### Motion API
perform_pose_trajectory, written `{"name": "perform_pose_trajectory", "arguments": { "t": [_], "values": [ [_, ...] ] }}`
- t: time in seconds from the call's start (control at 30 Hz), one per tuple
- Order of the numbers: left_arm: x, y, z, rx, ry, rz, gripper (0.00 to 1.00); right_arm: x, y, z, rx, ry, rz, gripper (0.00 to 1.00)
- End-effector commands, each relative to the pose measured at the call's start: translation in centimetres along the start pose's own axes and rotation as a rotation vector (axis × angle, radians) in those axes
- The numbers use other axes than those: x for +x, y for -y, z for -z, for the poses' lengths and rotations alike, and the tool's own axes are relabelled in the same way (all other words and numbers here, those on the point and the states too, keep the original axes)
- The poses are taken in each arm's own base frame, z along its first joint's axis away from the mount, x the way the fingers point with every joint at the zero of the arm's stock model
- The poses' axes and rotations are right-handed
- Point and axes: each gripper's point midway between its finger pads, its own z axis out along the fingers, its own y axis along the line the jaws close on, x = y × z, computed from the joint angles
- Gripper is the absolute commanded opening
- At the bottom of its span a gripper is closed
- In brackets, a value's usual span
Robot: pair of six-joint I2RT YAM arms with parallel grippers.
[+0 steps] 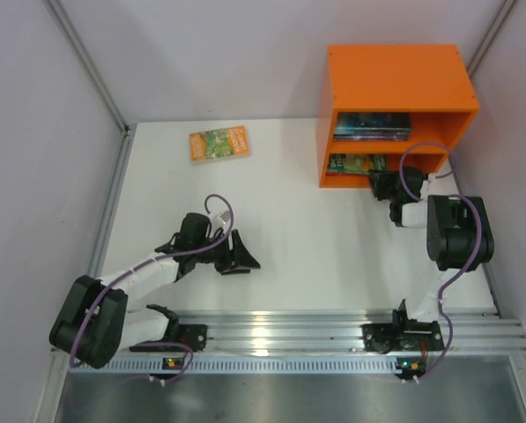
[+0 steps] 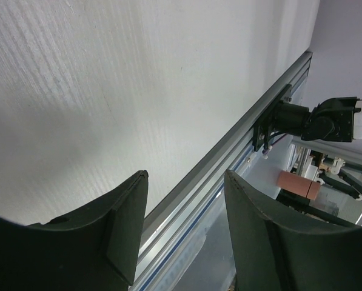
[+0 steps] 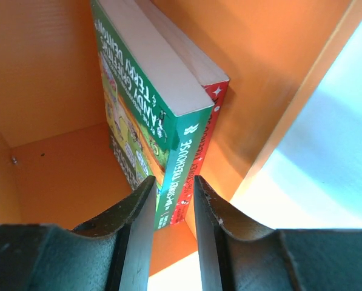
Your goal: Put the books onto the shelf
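Note:
The orange shelf (image 1: 399,79) stands at the table's back right. Its upper compartment holds dark blue and teal books (image 1: 373,125). In the lower one lie a green book (image 1: 355,162) (image 3: 150,91) and, against it, a red book (image 3: 214,115). My right gripper (image 1: 381,183) (image 3: 171,179) is at the mouth of the lower compartment, its jaws a narrow gap apart, the two spines just beyond the tips and nothing gripped. An orange-green book (image 1: 218,143) lies flat at the back left. My left gripper (image 1: 240,254) (image 2: 185,176) hovers open and empty over the table's middle.
An aluminium rail (image 1: 333,326) (image 2: 229,151) runs along the near table edge with both arm bases bolted to it. Pale walls close in the left, back and right sides. The right arm's elbow (image 1: 456,233) sits just in front of the shelf.

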Motion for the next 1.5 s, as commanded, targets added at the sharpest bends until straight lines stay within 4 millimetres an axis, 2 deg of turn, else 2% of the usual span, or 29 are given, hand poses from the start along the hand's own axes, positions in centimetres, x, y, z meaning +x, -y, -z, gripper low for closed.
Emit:
{"name": "perform_pose_trajectory", "arguments": {
  "t": [0.0, 0.37, 0.77, 1.27, 1.47],
  "values": [
    [-1.8, 1.7, -0.2, 0.041, 0.049, -0.06, 0.58, -1.0, -1.5, -0.1, -0.03, 0.017, 0.016, 0.31],
    [-1.6, 1.7, -1.0, 0.027, 0.03, -0.061, 0.58, -1.4, -1.9, -1.3, -0.036, 0.01, 0.046, 0.24],
    [-1.4, 1.7, -1.6, 0.016, 0.019, -0.06, 0.57, -1.6, -1.5, -2.5, -0.017, -0.011, 0.071, 0.22],
    [-1.2, 2.3, -2.4, 0.021, 0.002, -0.071, 0.57, -1.4, -2.5, -2.3, -0.045, -0.021, 0.088, 0.2],
    [-1.4, 2.9, -2.1, 0.029, 0.018, -0.074, 0.57, -1.6, -3.3, -1.5, -0.064, -0.013, 0.093, 0.23]
  ]
}}
